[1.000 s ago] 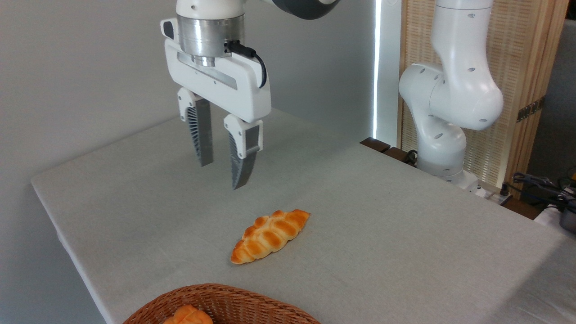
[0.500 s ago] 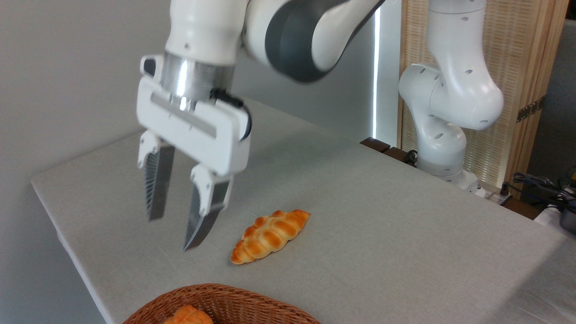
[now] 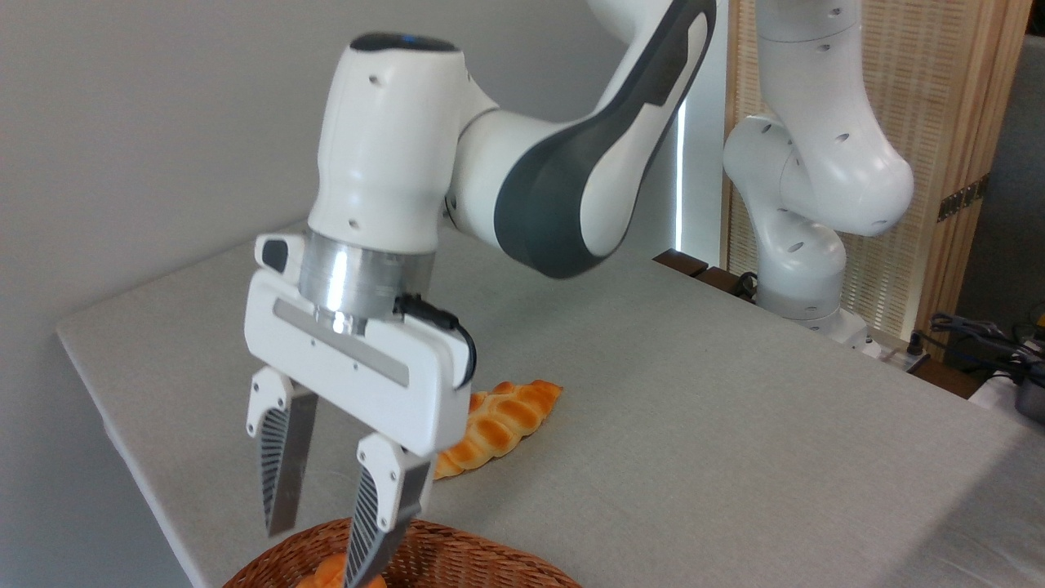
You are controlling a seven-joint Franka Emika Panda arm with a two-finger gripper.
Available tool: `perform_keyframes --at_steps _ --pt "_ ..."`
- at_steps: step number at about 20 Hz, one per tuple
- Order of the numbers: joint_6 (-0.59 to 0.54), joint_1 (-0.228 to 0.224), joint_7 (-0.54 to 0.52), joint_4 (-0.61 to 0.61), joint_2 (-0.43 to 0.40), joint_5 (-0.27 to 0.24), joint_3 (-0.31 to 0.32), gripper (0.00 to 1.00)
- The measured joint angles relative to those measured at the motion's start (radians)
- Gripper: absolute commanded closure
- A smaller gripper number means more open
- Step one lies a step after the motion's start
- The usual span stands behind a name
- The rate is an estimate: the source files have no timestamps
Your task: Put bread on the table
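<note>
Camera: one bread (image 3: 326,574), one loaf (image 3: 498,420)

We see a robotics lab or test room: a white robot arm (image 3: 816,188) bolted beside a cloth-covered table (image 3: 735,425), plain grey walls, a slatted wooden screen (image 3: 939,122) behind, and loose cables (image 3: 980,335) trailing at the right edge.
</note>
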Motion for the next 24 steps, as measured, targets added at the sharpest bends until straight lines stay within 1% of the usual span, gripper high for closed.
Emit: perform_keyframes --at_steps 8,13,14,15,16,17,18,21,24 --pt "0.005 -0.001 0.008 0.004 0.08 0.0 0.002 0.0" --pt "0.008 -0.001 0.024 0.009 0.09 0.001 0.002 0.0" --pt "0.008 -0.001 0.029 0.009 0.091 0.001 0.002 0.17" --pt "0.008 -0.001 0.03 0.009 0.093 0.001 0.002 0.4" --pt "0.008 -0.001 0.031 0.009 0.095 0.001 0.002 0.53" --pt "0.008 -0.002 0.032 0.009 0.097 0.001 0.002 0.62" --pt "0.008 -0.002 0.04 0.009 0.098 0.001 0.002 0.65" --pt "0.008 -0.002 0.097 0.01 0.099 0.001 0.002 0.65" --pt "0.008 -0.004 0.11 0.01 0.099 0.001 0.002 0.65"
